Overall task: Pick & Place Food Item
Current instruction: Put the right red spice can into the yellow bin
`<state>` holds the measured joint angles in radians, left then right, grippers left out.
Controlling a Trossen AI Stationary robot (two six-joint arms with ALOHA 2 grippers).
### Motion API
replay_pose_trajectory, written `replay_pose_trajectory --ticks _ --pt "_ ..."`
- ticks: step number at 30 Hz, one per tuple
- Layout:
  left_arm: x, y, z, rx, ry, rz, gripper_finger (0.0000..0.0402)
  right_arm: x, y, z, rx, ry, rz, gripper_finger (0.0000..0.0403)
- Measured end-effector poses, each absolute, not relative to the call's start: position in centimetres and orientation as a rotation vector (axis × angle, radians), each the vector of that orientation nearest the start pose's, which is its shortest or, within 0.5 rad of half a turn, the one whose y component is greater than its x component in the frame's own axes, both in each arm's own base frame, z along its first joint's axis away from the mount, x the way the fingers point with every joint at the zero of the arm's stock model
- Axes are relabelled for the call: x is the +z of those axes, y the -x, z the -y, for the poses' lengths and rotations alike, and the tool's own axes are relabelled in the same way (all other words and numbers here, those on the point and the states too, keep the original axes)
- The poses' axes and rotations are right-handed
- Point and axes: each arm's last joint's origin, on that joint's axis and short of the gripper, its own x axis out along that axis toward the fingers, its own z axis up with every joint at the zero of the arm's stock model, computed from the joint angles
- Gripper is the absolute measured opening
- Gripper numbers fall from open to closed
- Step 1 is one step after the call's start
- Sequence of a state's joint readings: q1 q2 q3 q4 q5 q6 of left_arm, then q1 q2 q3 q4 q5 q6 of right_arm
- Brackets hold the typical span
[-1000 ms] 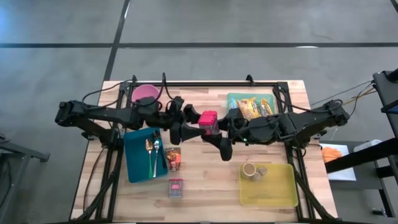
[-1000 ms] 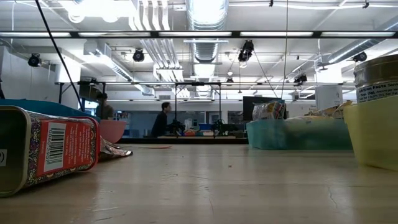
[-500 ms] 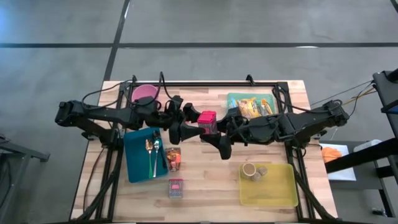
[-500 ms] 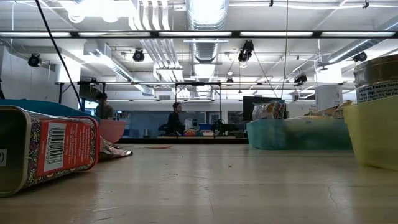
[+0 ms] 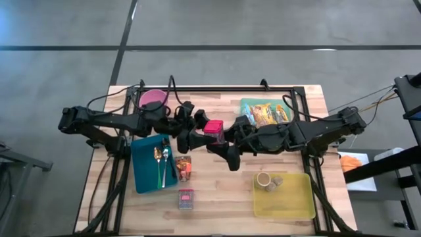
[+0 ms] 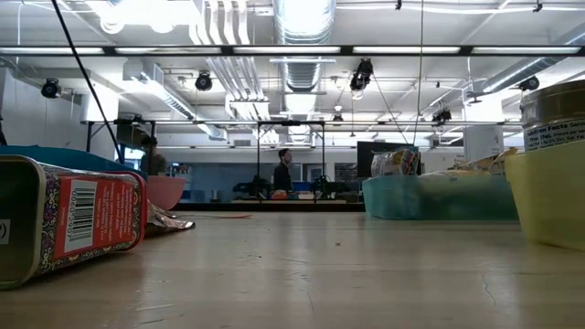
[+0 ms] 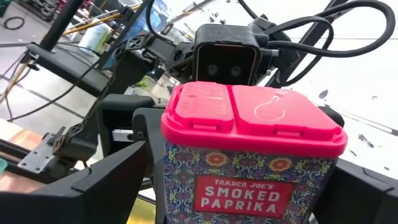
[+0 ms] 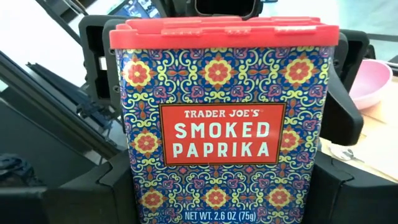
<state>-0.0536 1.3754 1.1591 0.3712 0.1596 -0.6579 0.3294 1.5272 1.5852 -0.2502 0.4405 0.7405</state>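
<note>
Pink-lidded, the smoked paprika tin (image 5: 214,129) hangs upright in the air over the middle of the desk (image 5: 217,191), pinched between the fingers of the right gripper (image 5: 223,135). The left gripper (image 5: 195,136) faces it with fingers spread wide on either side, not yet closed.

Judging from this, a handover is under way, and the risk is timing: if the right fingers let go before the left ones close, the tin drops onto the wood, perhaps onto the snack packet (image 5: 183,167) below.

Both grippers are absent from the low view, and from above the arms hide where fingers meet tin.
</note>
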Motion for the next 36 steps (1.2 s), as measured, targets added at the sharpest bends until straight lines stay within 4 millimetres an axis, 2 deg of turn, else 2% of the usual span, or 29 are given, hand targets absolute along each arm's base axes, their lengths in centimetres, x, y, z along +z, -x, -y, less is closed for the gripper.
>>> replay_pose_trajectory --ticks 4,8,9,15,20,23,29,36 --pt "38.4 -31.5 2.2 -0.275 0.639 0.084 0.0359 42.2 -33.0 -10.0 -0.169 -0.665 -0.129 0.0278" --pt "38.6 -31.5 2.3 -0.287 0.601 0.100 0.0287 42.1 -33.2 -10.0 -0.169 -0.651 -0.122 0.0278" --pt "38.6 -31.5 2.3 -0.290 0.597 0.100 0.0281 42.0 -33.3 -10.0 -0.170 -0.649 -0.122 0.0278" --pt "38.6 -31.5 2.3 -0.300 0.590 0.097 0.0281 42.0 -33.3 -10.0 -0.181 -0.642 -0.117 0.0283" --pt "38.5 -31.5 2.3 -0.311 0.603 0.085 0.0281 42.0 -33.3 -10.0 -0.178 -0.648 -0.115 0.0358" --pt "38.4 -31.5 2.4 -0.345 0.629 0.064 0.0281 42.0 -33.4 -10.0 -0.178 -0.649 -0.116 0.0381" --pt "38.3 -30.9 2.2 -0.401 0.693 -0.025 0.0281 41.6 -33.1 -10.1 -0.161 -0.636 -0.175 0.0388" --pt "38.3 -28.9 2.0 -0.491 0.773 -0.231 0.0281 41.5 -31.9 -10.3 -0.054 -0.568 -0.329 0.0390"
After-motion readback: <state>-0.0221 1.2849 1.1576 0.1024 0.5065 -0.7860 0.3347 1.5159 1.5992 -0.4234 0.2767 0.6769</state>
